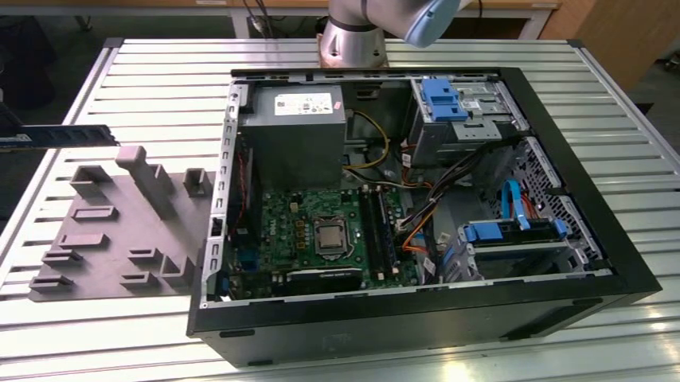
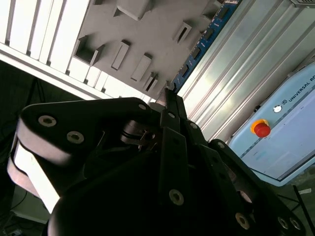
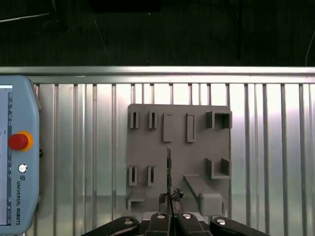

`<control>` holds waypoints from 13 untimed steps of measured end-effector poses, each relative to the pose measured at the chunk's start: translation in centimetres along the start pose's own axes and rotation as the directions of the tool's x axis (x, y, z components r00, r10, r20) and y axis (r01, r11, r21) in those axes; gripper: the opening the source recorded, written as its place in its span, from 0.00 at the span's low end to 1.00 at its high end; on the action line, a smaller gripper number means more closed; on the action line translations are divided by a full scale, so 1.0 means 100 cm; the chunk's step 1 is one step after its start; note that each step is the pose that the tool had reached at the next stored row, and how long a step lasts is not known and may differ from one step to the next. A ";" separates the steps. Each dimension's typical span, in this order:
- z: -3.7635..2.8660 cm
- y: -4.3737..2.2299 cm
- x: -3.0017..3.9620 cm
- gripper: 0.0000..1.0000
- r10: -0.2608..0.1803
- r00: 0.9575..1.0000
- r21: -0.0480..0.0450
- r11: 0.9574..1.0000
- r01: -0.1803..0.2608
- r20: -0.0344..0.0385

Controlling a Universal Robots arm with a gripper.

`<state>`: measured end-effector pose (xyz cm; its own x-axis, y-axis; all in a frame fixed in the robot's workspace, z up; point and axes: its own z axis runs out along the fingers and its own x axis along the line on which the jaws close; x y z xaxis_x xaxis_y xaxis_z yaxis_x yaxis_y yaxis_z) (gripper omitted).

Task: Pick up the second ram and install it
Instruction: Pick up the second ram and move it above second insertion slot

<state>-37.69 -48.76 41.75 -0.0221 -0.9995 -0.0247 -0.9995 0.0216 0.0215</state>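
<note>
The hand (image 3: 170, 196) is clamping the second ram (image 1: 64, 135) by one end above the grey holder tray (image 1: 107, 239), well apart from the open computer case (image 1: 425, 326), so the long unsupported stick is risking tilting or slipping in that narrow grip.

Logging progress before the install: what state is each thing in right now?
second ram: held in the air over the grey holder tray.
gripper: shut on the second ram.
computer case: on its side, side panel off, insides exposed.
</note>
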 end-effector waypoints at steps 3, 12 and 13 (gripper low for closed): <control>0.0000 -0.0022 0.0000 0.11 0.000 1.000 0.000 1.000 0.000 0.000; -0.0002 -0.0083 -0.0002 0.11 0.000 1.000 0.000 1.000 0.000 0.000; -0.0002 -0.0090 -0.0002 0.11 0.000 1.000 0.000 1.000 0.000 0.000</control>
<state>-36.80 -48.76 41.75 -0.0221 -0.9995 -0.0247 -0.9995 0.0216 0.0215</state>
